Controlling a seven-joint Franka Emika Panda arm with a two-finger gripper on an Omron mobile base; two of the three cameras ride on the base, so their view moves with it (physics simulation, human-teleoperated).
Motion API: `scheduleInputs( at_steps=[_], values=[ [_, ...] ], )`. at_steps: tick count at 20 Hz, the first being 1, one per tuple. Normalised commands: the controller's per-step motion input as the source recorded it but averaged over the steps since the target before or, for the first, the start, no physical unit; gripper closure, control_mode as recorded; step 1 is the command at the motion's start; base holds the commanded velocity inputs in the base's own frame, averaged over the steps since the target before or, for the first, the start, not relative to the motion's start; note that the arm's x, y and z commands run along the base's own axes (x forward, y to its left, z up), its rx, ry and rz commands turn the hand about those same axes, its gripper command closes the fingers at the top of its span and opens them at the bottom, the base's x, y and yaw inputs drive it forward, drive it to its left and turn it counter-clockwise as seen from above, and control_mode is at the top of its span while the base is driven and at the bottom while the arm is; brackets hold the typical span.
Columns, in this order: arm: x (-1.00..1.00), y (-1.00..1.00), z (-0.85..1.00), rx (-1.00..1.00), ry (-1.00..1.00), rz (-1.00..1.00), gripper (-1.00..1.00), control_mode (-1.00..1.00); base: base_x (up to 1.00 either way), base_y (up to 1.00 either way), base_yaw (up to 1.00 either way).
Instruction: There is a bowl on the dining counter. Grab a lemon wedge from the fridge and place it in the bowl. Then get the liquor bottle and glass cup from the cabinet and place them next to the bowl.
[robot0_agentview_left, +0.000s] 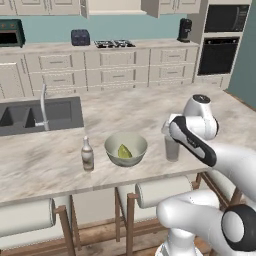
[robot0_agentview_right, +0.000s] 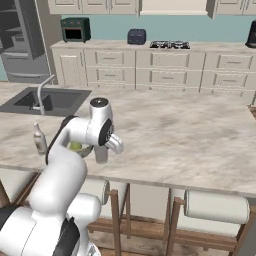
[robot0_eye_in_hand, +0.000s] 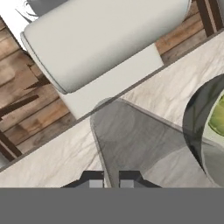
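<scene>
— Standing at the counter (robot0_agentview_left: 150, 115) end: the pincer (robot0_eye_in_hand: 111, 183) is clenched on the glass cup (robot0_agentview_left: 172, 148), tips pinched on its wall. Cup sits just beside the bowl (robot0_agentview_left: 126, 148), on the side away from the liquor bottle (robot0_agentview_left: 87, 154). Whether its base is down on the stone I can't tell.

— And the rest?

— Lemon wedge (robot0_agentview_left: 124, 151) already in the bowl; bottle upright on the bowl's other side, near it, apart. So my reading: last step, setting the cup.

— How to finish it cleanly?

— Lower straight down until the base is flat, keep it upright, then let go and lift vertically. The hand view shows the bowl rim close to the cup, so no sideways drift toward it. Counter edge and the stool (robot0_eye_in_hand: 105, 39) below are near on the other side; a tilted release could send the cup off
</scene>
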Motion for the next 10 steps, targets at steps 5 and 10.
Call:
scheduleInputs(
  at_steps=[5,10],
  values=[
    [0.25,0.0,-0.12,0.0,0.0,0.0,1.0,-1.0,0.0,0.0,0.0],
    [0.31,0.0,-0.12,0.0,0.0,0.0,1.0,-1.0,0.0,0.0,0.0]
  ],
)
